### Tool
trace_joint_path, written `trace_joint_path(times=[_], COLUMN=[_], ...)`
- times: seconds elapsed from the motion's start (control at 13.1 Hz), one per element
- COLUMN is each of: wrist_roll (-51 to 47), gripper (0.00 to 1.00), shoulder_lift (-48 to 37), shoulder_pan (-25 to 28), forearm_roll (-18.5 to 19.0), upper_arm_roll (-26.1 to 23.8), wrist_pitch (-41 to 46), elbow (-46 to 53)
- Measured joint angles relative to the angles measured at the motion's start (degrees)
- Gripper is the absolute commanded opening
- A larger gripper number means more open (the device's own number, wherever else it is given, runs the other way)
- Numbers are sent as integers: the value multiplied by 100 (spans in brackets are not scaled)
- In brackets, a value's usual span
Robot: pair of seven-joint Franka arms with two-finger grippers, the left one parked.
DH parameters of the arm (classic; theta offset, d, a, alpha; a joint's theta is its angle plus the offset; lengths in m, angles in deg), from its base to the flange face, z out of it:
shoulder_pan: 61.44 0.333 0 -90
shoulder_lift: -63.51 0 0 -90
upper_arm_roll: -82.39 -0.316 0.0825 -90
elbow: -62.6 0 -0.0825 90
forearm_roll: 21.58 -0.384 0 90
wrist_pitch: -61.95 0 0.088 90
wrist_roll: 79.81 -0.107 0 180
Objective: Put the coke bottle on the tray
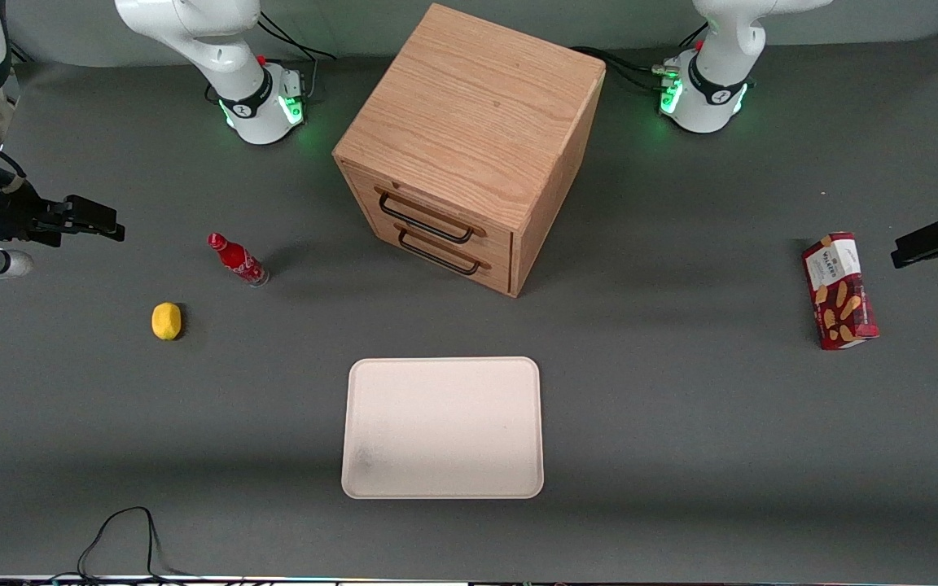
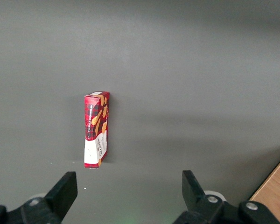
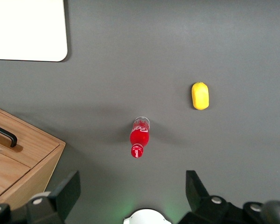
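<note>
Lying nearest the front camera was the tray [image 1: 442, 427], flat on the grey table [image 1: 681, 423]. Farther off, at its ten o'clock, sat a lemon [image 1: 166, 320], and farther again the coke bottle [image 1: 237, 260], standing on its clear base, well apart from the tray. The wooden drawer cabinet [image 1: 469, 146] stood at the tray's twelve o'clock. The gripper [image 1: 98, 220] hung toward the working arm's end, fingers [image 3: 67, 191] spread wide and holding nothing.
</note>
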Motion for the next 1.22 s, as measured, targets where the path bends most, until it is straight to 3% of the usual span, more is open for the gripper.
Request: trace_joint_path(times=[0.68,1.22], wrist_roll=[-74,-110], gripper=[100,100], shoulder_lift=[-90,-1668], shoulder_pan=[22,44], forearm_roll=[0,33], upper_arm_roll=[-5,-143], wrist_pitch=[348,408], elbow=[-57,-1619])
